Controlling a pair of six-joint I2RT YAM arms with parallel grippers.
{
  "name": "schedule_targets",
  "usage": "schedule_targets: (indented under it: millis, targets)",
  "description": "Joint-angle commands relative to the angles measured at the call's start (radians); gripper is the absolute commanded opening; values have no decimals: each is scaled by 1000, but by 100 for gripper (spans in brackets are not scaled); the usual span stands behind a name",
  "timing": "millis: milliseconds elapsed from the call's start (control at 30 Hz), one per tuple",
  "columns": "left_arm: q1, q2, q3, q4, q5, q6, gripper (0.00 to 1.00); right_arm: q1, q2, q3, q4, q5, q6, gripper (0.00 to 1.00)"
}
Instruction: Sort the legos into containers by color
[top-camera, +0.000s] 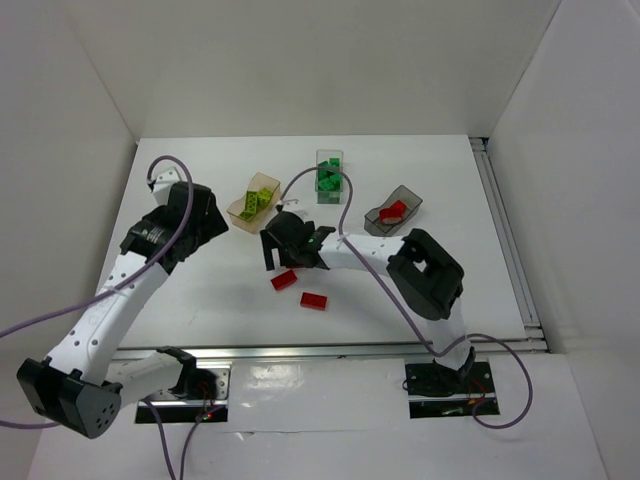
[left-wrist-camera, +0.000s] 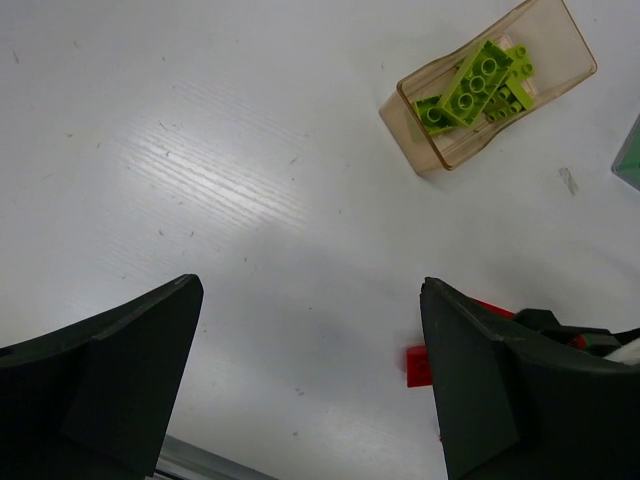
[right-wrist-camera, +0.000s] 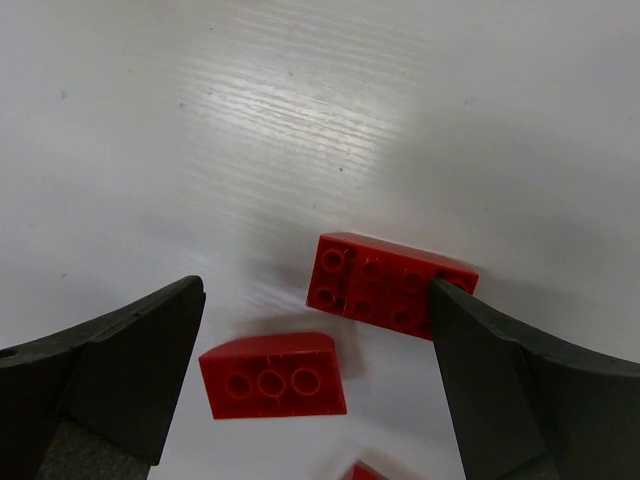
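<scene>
Red studded lego (right-wrist-camera: 388, 283) lies flat on the table (right-wrist-camera: 300, 120) between the fingers of my right claw (right-wrist-camera: 314, 330). One corner is tucked behind a fingertip; contact cannot be told. Second red lego (right-wrist-camera: 272, 374) lies just beside it. Right claw is spread wide, holding nothing. Yellow-green legos (left-wrist-camera: 470, 90) sit in the orange-tan container (left-wrist-camera: 560, 40). Left claw (left-wrist-camera: 310, 320) is also wide and empty, above the table.

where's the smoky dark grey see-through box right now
Top view: the smoky dark grey see-through plastic box sits right of centre on the table, rightmost of three, beside the clear colourless box holding green bricks.
</scene>
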Motion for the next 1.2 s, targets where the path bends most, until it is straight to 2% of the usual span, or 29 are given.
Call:
schedule_targets:
  millis: [0, 100, 367, 500, 533, 567, 700, 867, 967, 1167]
  targets:
    - [11, 13, -3, 38, -1, -3, 99, 29, 77, 105, -124, 111, 20, 100]
    - [11, 35, -3, 38, 13, 6, 99, 55, 100, 130, -178, 184, 31, 98]
    - [11, 44, -3, 47, 25, 16, 98, 64, 100, 101, -169, 198, 54, 88]
    - [11, 44, -3, 58, 34, 16, 98, 64, 91, 101, -169, 218, 54, 70]
    - [11, 44, -3, 58, 45, 26, 98, 64, 79, 101, -169, 229, 54, 57]
    - [11, 53, -3, 58, 45, 26, 98, 64, 65, 91, -169, 229, 65, 49]
    - [11, 63, -3, 58, 54, 26, 98, 64, 21, 91, -182, 281, 65, 28]
    - [11, 63, -3, 58, 54, 26, 98, 64, -67, 91, -204, 358, 54, 25]
    - [11, 63, -3, 58, 54, 35, 98, 17, -140, 70, -213, 385, 45, 25]
    - [11, 72, -3, 67, 64, 35, 98, -156, -258, 27, -213, 396, 4, 25]
